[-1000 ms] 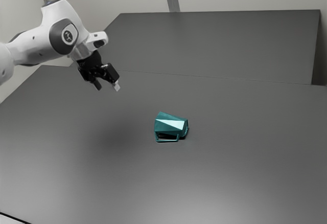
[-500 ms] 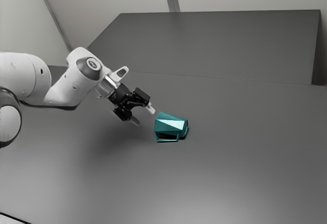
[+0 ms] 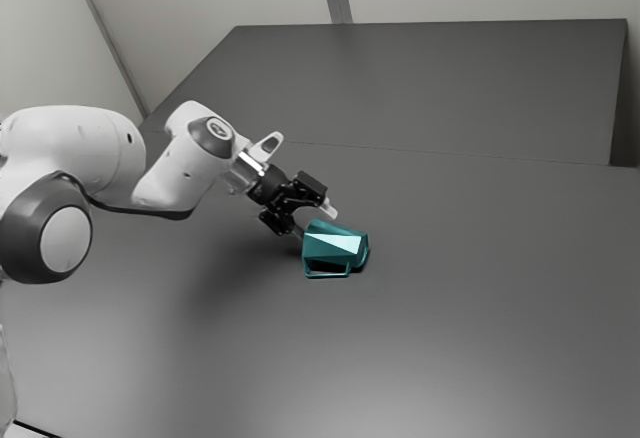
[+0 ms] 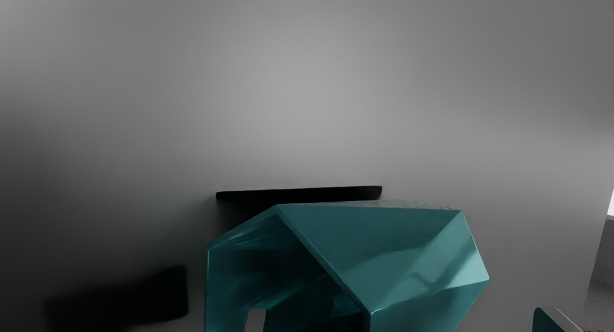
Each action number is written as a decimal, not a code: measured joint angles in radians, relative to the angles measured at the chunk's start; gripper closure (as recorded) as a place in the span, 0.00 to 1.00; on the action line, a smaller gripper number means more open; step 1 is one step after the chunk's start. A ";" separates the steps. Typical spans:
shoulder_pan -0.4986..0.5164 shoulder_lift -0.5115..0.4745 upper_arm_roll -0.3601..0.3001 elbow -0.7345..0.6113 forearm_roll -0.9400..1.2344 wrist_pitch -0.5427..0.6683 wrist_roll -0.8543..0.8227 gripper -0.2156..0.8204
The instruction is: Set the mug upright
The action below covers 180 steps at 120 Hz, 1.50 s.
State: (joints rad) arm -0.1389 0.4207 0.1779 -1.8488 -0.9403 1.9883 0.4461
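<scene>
The mug [image 3: 335, 247] lies on its side on the gray table [image 3: 450, 308], at the same location and in the same orientation as in the earlier exterior frames. Its handle [image 3: 328, 276] is on the side toward the bottom of the exterior view. The body is teal and faceted, with a bright reflection across one upper facet.

Container: the mouth [image 4: 283, 269] is partly turned toward the hand's camera, exposing the inner wall. The deeper interior is dark, and its contents cannot be determined. One fingertip [image 4: 255, 321] overlaps the mouth; whether it has entered the cavity cannot be determined. The other fingertip [image 4: 559, 316] is outside the mug, apart from its outer wall.

End effector: the gripper [image 3: 315, 220] is set wide, with part of the mug's body lying between the lines of its two fingers. It is not clamped on the mug. In the exterior view it is tilted downward at the mug's upper left. Relative to the preceding frame, it has advanced toward the exterior view's right and closed most of the gap to the mug. The finger spread remains wide.

Arm: the white arm [image 3: 185, 173] has shifted in the same direction and extends from the exterior view's left. Its shadow darkens the table below the gripper. A pale wall [image 3: 210, 8] stands behind the table.
</scene>
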 joint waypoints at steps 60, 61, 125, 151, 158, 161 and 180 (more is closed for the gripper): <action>-0.026 0.000 0.000 0.025 -0.021 0.000 0.033 0.56; -0.026 -0.001 0.000 0.025 -0.021 -0.001 0.033 0.56; -0.057 -0.011 -0.002 0.039 -0.023 -0.005 0.038 0.94; -0.066 -0.059 -0.004 0.037 0.036 -0.006 0.012 0.96; -0.065 -0.089 -0.008 0.034 0.076 -0.006 -0.002 0.96; -0.064 -0.103 -0.009 0.033 0.096 -0.007 -0.009 0.96; -0.061 -0.157 -0.010 0.036 0.254 -0.008 -0.053 0.96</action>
State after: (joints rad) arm -0.1997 0.2632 0.1679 -1.8127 -0.6868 1.9803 0.3934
